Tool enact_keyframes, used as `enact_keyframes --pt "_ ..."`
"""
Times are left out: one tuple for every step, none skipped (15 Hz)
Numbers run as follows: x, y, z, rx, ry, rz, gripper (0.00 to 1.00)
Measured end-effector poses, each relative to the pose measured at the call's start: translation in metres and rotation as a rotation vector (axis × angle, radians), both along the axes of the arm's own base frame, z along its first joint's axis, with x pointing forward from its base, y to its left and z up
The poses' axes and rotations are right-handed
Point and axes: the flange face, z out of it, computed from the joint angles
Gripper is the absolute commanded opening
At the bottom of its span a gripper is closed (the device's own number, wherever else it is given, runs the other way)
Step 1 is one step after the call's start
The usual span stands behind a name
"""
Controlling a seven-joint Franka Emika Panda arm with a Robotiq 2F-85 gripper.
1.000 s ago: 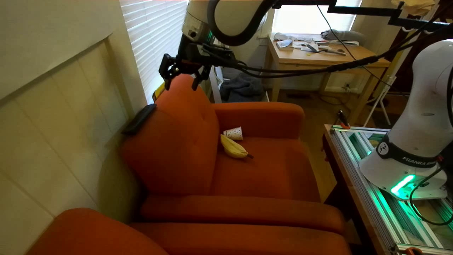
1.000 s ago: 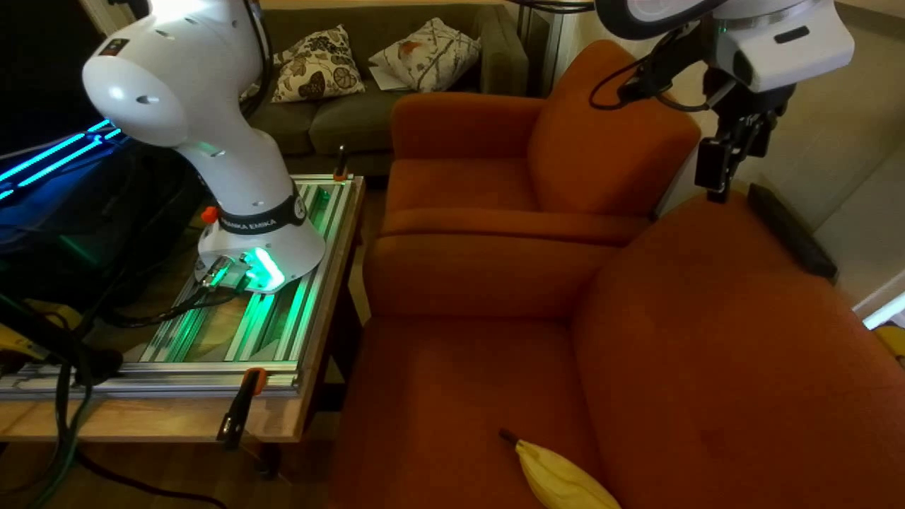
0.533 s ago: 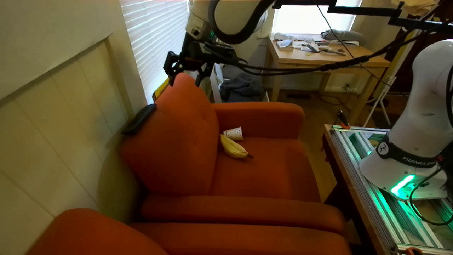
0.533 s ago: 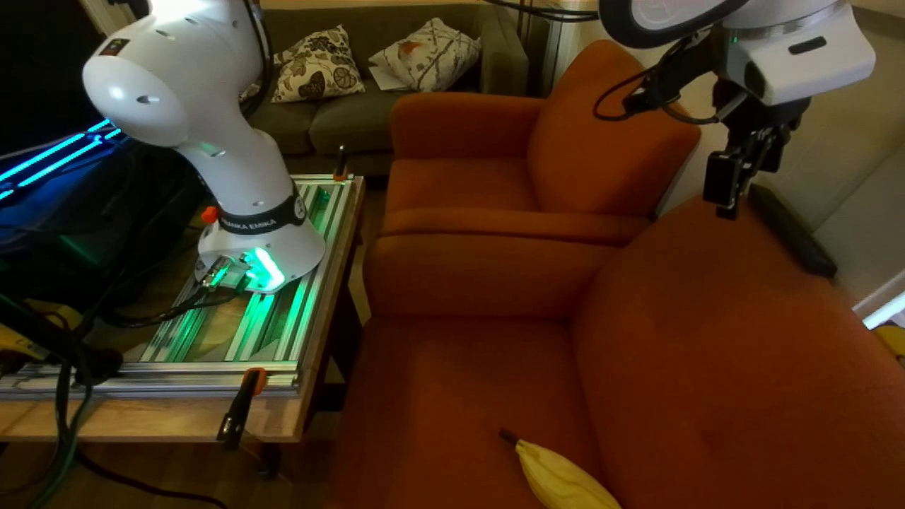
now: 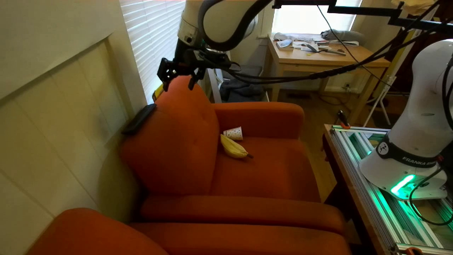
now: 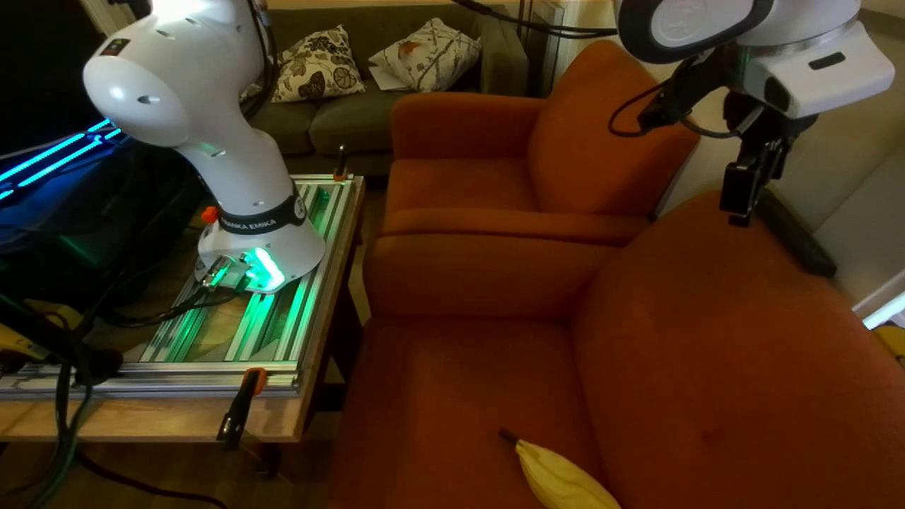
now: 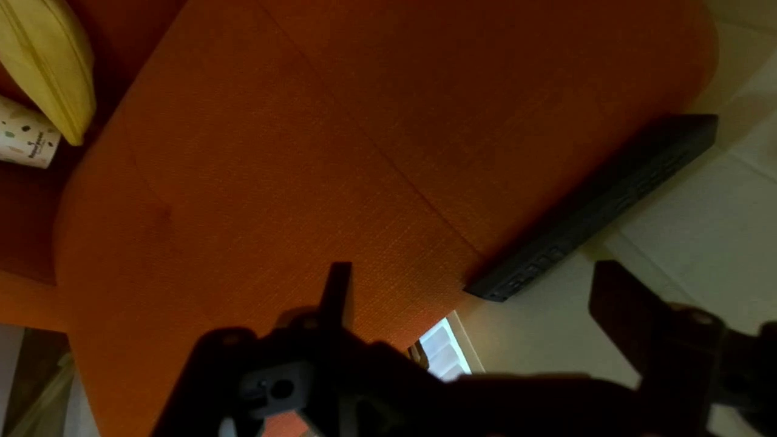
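My gripper (image 5: 179, 86) is open and empty, above the top of the orange armchair's backrest (image 5: 180, 141). It also shows in an exterior view (image 6: 753, 198). A long black bar-like object (image 5: 139, 119) with button-like marks lies along the backrest top against the wall. In the wrist view the black object (image 7: 595, 209) runs diagonally, its near end between the two spread fingers (image 7: 473, 266) in the picture, apart from both. A yellow plush-like banana (image 5: 233, 147) lies on the seat beside a speckled white paper cup (image 5: 233, 133) on its side. The cup also shows in the wrist view (image 7: 24, 133).
The pale panelled wall (image 5: 70, 141) and window blinds (image 5: 159, 39) stand close behind the backrest. A yellow thing (image 5: 159, 91) sits behind the chair back. Armrests (image 5: 258, 117) flank the seat. A second orange armchair (image 6: 459, 134) stands alongside. The robot's base table (image 5: 339, 152) faces the chairs.
My open gripper has shifted a little back and forth and sunk slightly, coming nearer to the black object in the exterior views. The banana, cup and black object have not moved.
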Motion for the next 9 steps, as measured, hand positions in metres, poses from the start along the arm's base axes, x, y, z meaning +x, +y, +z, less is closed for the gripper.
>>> enact_keyframes --pt "0.003 0.002 -0.003 -0.004 0.002 0.011 1.00" --pt "0.006 0.004 -0.006 -0.008 0.004 0.021 1.00" --pt "0.009 0.005 -0.009 -0.011 0.003 0.029 1.00" --pt "0.012 0.007 -0.011 -0.014 -0.001 0.035 1.00" --pt "0.014 0.009 -0.014 -0.018 -0.006 0.041 1.00" --pt "0.017 0.011 -0.017 -0.022 -0.012 0.047 1.00" --pt "0.019 0.013 -0.020 -0.026 -0.018 0.054 1.00" --pt "0.021 0.015 -0.024 -0.030 -0.025 0.059 1.00" --pt "0.023 0.017 -0.026 -0.034 -0.034 0.062 1.00"
